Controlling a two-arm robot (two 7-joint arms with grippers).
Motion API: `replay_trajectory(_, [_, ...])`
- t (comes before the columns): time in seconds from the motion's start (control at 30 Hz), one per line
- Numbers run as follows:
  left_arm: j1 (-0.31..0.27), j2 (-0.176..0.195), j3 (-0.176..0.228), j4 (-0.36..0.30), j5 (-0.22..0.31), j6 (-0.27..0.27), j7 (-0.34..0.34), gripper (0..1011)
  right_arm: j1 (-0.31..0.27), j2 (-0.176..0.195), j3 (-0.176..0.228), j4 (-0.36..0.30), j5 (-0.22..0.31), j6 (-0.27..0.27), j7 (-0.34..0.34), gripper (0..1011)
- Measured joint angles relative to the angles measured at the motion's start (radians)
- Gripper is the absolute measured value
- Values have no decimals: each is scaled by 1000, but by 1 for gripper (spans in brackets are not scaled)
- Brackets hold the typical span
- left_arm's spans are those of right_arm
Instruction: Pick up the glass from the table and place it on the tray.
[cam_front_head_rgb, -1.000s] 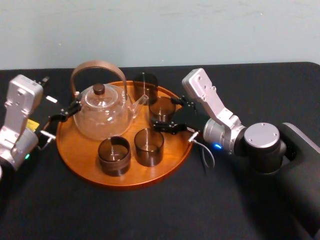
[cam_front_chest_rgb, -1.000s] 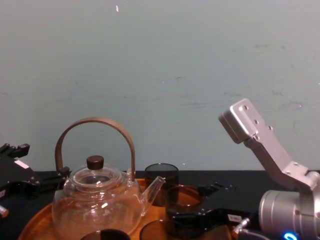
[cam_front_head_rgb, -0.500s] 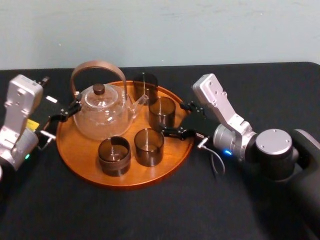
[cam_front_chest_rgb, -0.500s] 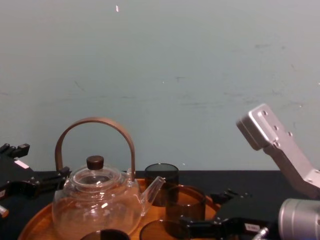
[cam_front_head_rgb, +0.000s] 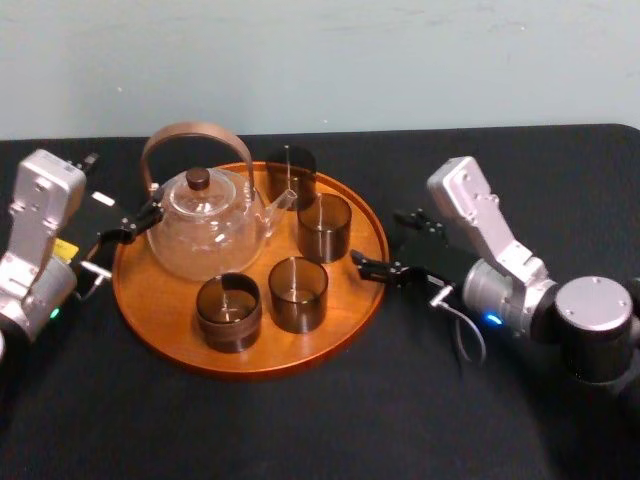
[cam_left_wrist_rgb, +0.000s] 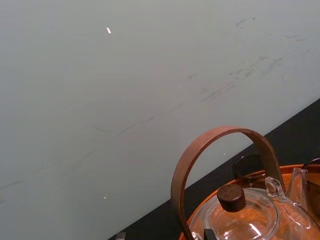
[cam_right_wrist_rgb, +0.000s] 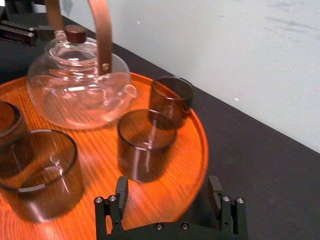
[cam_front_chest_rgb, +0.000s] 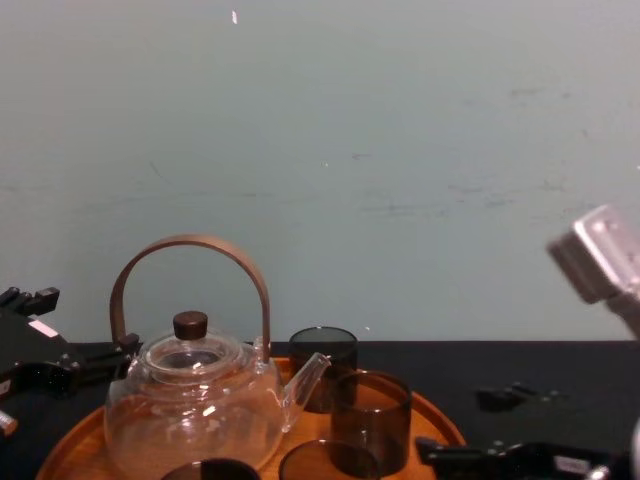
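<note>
Glass: smoky brown, thin-walled, straight cylinder, upright on tray at its 2 o'clock. Judged light, rigid, slick and breakable; grip gently across mid-wall.
Tray: round orange-brown wood with a low rim. Table: matte black.
Right gripper: at tray's 3 o'clock, jaws open, empty.
Left gripper: parked at 9 o'clock beside teapot, jaws apart.

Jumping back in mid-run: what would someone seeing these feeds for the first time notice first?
The round orange-brown tray stands out on the black table. It carries a glass teapot with a curved brown handle and four dark glasses. The right tool hangs open and empty at the tray's right rim, and the left tool sits open at the left rim beside the teapot.
</note>
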Motion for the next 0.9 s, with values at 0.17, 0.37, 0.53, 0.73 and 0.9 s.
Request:
replay_trajectory(0.17, [0,0,0,0,0,0,0,1009,-35,33,35,-48,9,6,-18,1002])
replay_trajectory(0.37, [0,0,0,0,0,0,0,1010,-60,62,90,-85,22,11,-43,1002])
replay_trajectory(0.53, [0,0,0,0,0,0,0,1009,-67,72,127,-96,30,12,-60,1002])
replay_trajectory(0.73, [0,0,0,0,0,0,0,1010,-72,76,169,-98,37,15,-82,1002])
replay_trajectory(0.9, [0,0,0,0,0,0,0,1010,-73,73,199,-86,40,15,-98,1002])
